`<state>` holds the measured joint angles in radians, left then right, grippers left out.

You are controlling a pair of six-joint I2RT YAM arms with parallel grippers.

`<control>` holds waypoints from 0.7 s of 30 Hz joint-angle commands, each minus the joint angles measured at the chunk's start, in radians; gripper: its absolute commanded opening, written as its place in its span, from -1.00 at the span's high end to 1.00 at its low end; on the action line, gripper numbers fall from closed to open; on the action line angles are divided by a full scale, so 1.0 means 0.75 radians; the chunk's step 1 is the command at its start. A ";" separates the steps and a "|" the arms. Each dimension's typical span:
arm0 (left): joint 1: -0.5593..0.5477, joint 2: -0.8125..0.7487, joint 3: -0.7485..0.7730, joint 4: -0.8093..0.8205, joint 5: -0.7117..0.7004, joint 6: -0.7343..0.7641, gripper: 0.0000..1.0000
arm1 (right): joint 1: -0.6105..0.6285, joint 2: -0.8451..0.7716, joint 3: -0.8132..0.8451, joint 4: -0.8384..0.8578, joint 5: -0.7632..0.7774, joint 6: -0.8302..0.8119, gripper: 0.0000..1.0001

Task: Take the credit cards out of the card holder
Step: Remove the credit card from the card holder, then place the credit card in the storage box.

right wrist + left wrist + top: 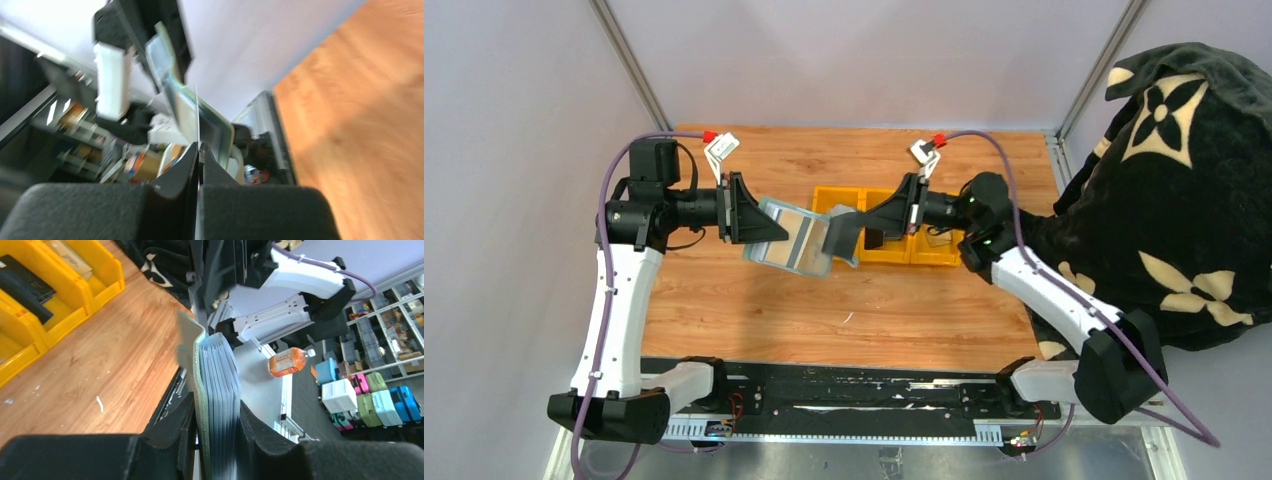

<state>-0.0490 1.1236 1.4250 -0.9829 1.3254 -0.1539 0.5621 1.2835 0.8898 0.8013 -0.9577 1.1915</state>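
Note:
My left gripper (759,228) is shut on the pale sage-green card holder (776,245) and holds it above the table, left of the yellow bin. In the left wrist view the holder (216,375) stands edge-on between the jaws (216,407), its pockets fanned. A tan card (799,232) shows in the open holder. My right gripper (860,219) is at the holder's right end, shut on a thin card seen edge-on (197,112) in front of the holder (212,125). A black card (22,285) and a tan card (70,255) lie in the bin.
The yellow three-compartment bin (839,195) stands behind the grippers at the table's middle back. A black blanket with cream flowers (1174,200) is piled at the right edge. Metal frame posts (629,65) rise at the back corners.

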 commanded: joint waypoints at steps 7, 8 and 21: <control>0.023 -0.026 0.040 -0.040 -0.246 0.091 0.73 | -0.449 -0.016 0.281 -1.388 0.314 -0.890 1.00; 0.023 -0.024 0.035 -0.041 -0.252 0.090 0.73 | -0.450 0.022 0.299 -1.436 0.371 -0.922 1.00; 0.024 -0.052 0.024 -0.040 -0.196 0.081 0.74 | -0.248 0.626 0.719 -1.678 0.812 -1.103 1.00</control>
<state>-0.0357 1.1149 1.4250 -1.0077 1.1233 -0.0956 0.3103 1.6676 1.3235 -0.3286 -0.5091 0.4507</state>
